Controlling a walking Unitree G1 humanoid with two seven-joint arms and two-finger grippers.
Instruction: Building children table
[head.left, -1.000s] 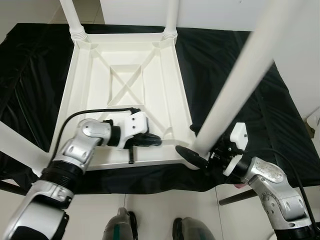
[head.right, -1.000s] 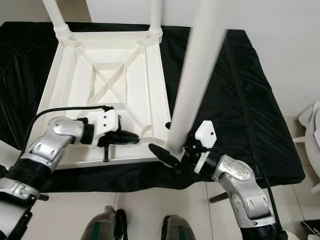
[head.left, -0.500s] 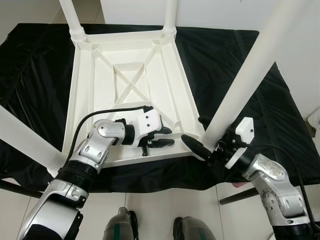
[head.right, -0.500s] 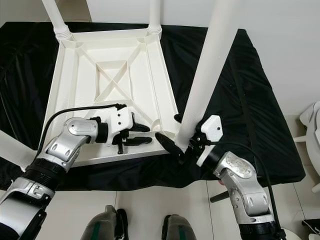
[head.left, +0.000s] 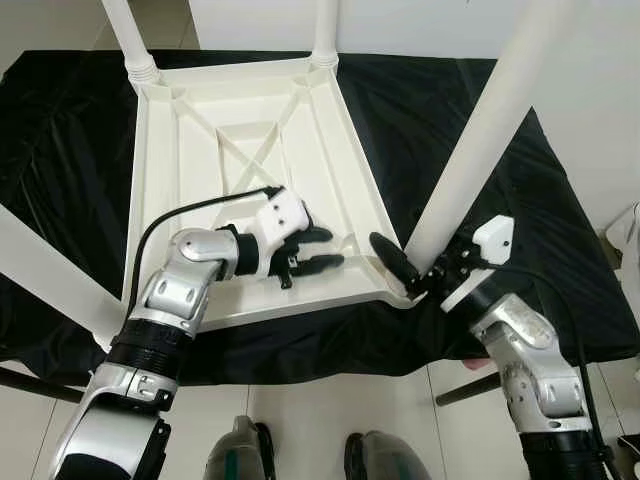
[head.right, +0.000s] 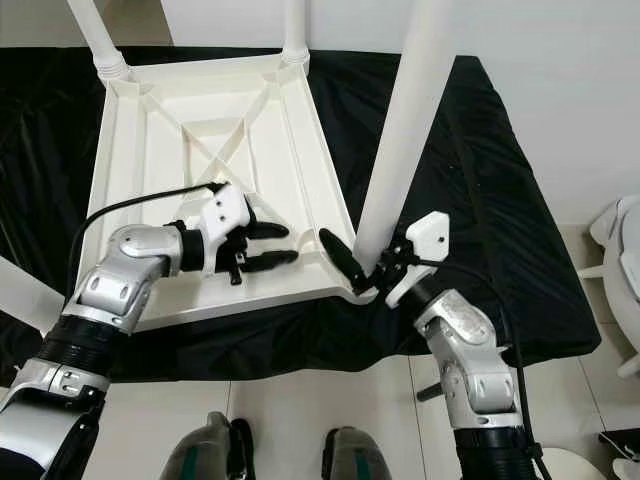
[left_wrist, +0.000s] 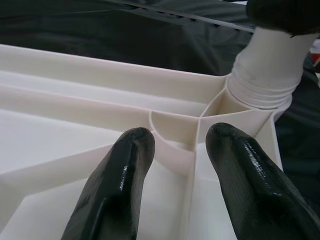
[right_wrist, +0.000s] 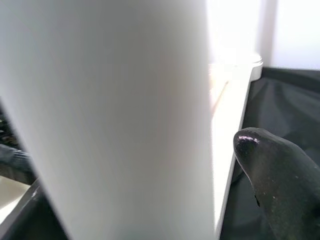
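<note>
Black cloth (head.left: 470, 110) under upturned white table (head.left: 200, 130). Left gripper (head.left: 318, 250) inside frame, fingers apart. Right gripper (head.left: 398, 268) clamps near-corner leg (head.left: 480, 120) at its base.

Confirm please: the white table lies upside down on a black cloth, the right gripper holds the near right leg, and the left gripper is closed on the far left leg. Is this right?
One point is wrong. The left gripper is not on the far left leg; in the left eye view it rests open inside the upturned table, near the corner. The black cloth and the right gripper holding the near right leg are correct.
</note>
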